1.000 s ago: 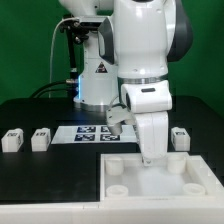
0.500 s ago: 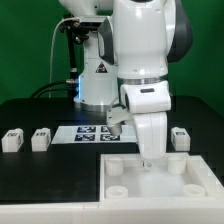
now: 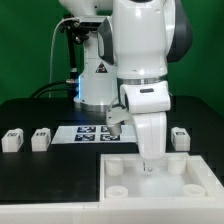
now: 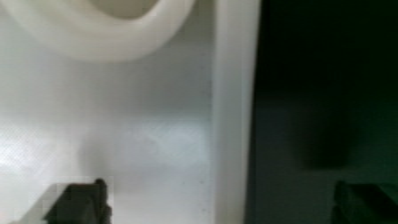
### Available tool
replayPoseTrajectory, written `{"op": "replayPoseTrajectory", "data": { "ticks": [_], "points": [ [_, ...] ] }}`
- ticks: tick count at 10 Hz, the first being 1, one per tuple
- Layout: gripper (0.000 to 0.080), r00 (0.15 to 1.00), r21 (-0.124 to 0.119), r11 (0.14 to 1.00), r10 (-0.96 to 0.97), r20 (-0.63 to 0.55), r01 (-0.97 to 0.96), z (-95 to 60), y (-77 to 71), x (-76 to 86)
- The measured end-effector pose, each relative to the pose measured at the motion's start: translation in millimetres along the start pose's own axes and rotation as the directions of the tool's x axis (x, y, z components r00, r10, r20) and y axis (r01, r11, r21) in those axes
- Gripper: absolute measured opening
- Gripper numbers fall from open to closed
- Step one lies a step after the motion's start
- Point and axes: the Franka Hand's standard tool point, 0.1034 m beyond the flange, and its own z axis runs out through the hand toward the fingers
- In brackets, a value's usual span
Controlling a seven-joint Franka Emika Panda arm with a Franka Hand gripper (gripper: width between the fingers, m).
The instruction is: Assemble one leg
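Observation:
Three white legs with tags stand on the black table in the exterior view: two at its left (image 3: 12,139) (image 3: 41,138) and one at its right (image 3: 180,137). A fourth leg does not show. My gripper (image 3: 149,163) points down at the far edge of the large white panel (image 3: 120,175). In the wrist view the gripper (image 4: 219,203) is open and holds nothing. One fingertip (image 4: 77,201) is over the white panel (image 4: 125,130) and the other is over the dark table. The panel's edge runs between them. A round corner socket (image 4: 125,25) shows nearby.
The marker board (image 3: 92,133) lies flat behind the panel, partly hidden by the arm. The robot's base (image 3: 95,75) stands at the back. The panel's round sockets (image 3: 116,188) sit at its corners.

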Motion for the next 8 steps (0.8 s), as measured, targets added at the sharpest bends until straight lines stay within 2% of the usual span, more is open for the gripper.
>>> {"op": "replayPoseTrajectory", "data": {
  "ticks": [4,6,7,8],
  "points": [
    [0.0649,1.000,-0.004,1.000,0.028,0.001,-0.028,-3.7,-0.1,0.2],
    [0.0649,0.986,-0.037,0.985,0.169,0.008,-0.169,-35.3,-5.6,9.5],
    [0.0649,0.980,-0.042,0.979,0.199,0.011,-0.198,-45.6,-11.2,19.8],
    [0.0649,0.967,-0.044,0.966,0.254,0.008,-0.254,-49.3,-17.8,31.6]
  ]
}}
